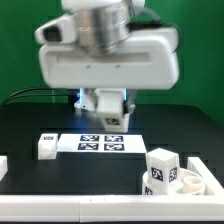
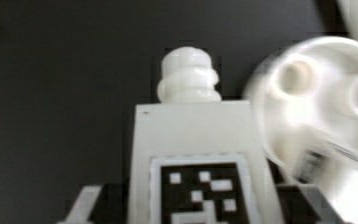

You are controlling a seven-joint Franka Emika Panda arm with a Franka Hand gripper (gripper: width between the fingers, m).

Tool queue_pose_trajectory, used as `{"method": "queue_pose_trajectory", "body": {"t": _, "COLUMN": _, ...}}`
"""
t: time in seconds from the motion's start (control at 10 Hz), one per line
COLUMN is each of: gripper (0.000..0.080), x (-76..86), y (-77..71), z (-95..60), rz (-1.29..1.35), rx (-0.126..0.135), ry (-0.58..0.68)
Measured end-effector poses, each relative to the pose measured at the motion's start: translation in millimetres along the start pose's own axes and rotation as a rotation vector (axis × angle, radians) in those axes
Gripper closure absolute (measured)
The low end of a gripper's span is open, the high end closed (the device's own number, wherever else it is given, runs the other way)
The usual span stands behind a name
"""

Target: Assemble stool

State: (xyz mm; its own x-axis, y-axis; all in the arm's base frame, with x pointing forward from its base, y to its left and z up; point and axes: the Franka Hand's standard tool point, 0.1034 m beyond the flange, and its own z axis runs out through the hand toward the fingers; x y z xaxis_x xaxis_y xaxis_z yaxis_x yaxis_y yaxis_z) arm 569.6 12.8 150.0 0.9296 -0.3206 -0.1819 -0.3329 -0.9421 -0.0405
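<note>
Holds a leg [image 2: 194, 130] clamped in the claw [image 2: 194, 192], long axis running out to its threaded tip, seat [image 2: 327, 90] off to one side of that tip, on the table [image 1: 30, 115] toward the exterior view's right.

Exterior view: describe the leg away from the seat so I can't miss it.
Find the marker board in the middle of the black table. Just off its end on the exterior view's left lies a small white leg. The other leg stands in the round seat; this one lies alone.
</note>
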Motion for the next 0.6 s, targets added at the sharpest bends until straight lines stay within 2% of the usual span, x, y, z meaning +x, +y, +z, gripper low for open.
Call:
{"method": "queue_pose_trajectory", "body": {"t": 0.1, "gripper": 0.0468, "x": 2.9, "y": -17.7, "z": -1.2, "rz": -0.033, "rx": -0.006, "ry": 0.082}}
{"method": "queue_pose_trajectory", "body": {"t": 0.3, "gripper": 0.0468, "x": 5.8, "y": -13.3, "z": 2.7, "rz": -0.028, "rx": 0.012, "ry": 0.205}}
{"method": "queue_pose_trajectory", "body": {"t": 0.4, "gripper": 0.0468, "x": 8.4, "y": -17.9, "z": 3.1, "rz": -0.037, "rx": 0.021, "ry": 0.275}}
{"method": "queue_pose_trajectory", "body": {"t": 0.5, "gripper": 0.0468, "x": 7.3, "y": -23.7, "z": 3.9, "rz": -0.041, "rx": 0.020, "ry": 0.319}}
{"method": "queue_pose_trajectory", "body": {"t": 0.6, "gripper": 0.0468, "x": 5.5, "y": -44.5, "z": 1.8, "rz": -0.069, "rx": 0.013, "ry": 0.405}}
